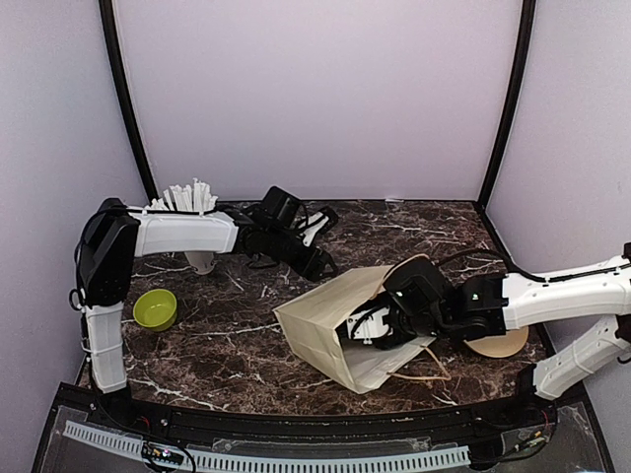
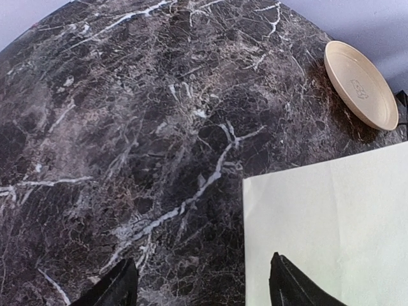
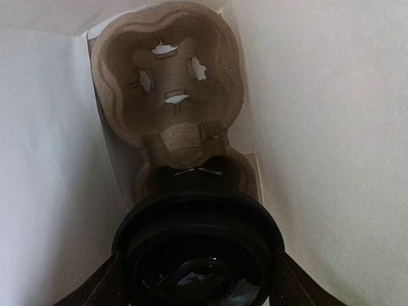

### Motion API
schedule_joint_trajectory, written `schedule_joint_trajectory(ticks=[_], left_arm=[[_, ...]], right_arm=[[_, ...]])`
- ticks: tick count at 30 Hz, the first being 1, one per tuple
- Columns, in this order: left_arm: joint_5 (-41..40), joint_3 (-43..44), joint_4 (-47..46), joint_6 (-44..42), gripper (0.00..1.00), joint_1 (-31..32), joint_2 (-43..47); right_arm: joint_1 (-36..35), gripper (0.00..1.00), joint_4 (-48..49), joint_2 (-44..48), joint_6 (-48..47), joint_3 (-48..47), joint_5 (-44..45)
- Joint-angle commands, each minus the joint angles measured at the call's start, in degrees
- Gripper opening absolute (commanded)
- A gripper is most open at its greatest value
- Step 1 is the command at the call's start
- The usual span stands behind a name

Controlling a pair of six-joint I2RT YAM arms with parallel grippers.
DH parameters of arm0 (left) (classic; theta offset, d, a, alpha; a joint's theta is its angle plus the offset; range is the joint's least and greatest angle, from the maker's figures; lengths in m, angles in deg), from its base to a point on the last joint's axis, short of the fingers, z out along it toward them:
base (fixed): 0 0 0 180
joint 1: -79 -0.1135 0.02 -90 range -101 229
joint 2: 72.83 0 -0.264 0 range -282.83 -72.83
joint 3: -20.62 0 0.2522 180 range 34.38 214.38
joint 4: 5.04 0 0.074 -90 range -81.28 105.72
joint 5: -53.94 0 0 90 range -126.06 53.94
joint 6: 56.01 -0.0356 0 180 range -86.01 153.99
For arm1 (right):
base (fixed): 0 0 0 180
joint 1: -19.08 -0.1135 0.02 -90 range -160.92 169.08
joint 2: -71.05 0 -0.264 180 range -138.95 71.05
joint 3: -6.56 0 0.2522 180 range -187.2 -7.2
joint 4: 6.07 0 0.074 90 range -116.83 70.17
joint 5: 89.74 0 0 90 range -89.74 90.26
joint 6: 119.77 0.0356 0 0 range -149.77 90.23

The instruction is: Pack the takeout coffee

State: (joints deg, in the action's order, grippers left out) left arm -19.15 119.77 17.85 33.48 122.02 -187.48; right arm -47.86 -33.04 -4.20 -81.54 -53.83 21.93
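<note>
One paper bag (image 1: 315, 335), one lidded coffee cup (image 3: 199, 248), one pulp carrier (image 3: 169, 70), one green bowl (image 1: 155, 308), one plate (image 2: 360, 84), one straw cup (image 1: 202, 262).

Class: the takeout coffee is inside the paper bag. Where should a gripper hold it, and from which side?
Grip the takeout coffee across its round black lid, fingers on opposite sides, entering through the open mouth of the paper bag; its walls and the cardboard carrier block other sides.

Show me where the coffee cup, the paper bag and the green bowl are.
coffee cup (image 3: 197, 236): right wrist view, on the top of its black lid.
paper bag (image 1: 320, 335): top external view, on its upward-facing side panel.
green bowl (image 1: 155, 308): top external view, on its bare inside.
</note>
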Motion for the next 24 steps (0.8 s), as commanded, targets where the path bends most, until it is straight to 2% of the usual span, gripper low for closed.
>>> schedule_joint_trajectory(ticks=[1, 11, 15, 21, 24], left_arm=[[4.61, 2.02, 2.45, -1.67, 0.73, 0.13, -1.06], [9.17, 2.89, 3.92, -3.19, 0.72, -1.01, -2.96], [14.96, 3.11, 2.64, -3.98, 0.71, -1.67, -3.24], [28.9, 5.55, 1.34, -3.85, 0.67, -1.66, -5.22], [33.43, 6.07, 0.51, -3.09, 0.65, -1.63, -6.03]], right_arm=[[0.33, 0.46, 2.77, -1.05, 0.49, -3.02, 0.63], [0.32, 0.45, 5.46, -2.98, -0.96, -3.51, 2.04], [0.32, 0.46, 1.85, -2.61, -0.16, -6.17, 1.77], [-0.03, 0.46, -4.82, -2.67, 1.58, -9.52, -0.08], [-0.27, 0.47, -7.17, -2.81, 1.88, -10.31, -0.71]])
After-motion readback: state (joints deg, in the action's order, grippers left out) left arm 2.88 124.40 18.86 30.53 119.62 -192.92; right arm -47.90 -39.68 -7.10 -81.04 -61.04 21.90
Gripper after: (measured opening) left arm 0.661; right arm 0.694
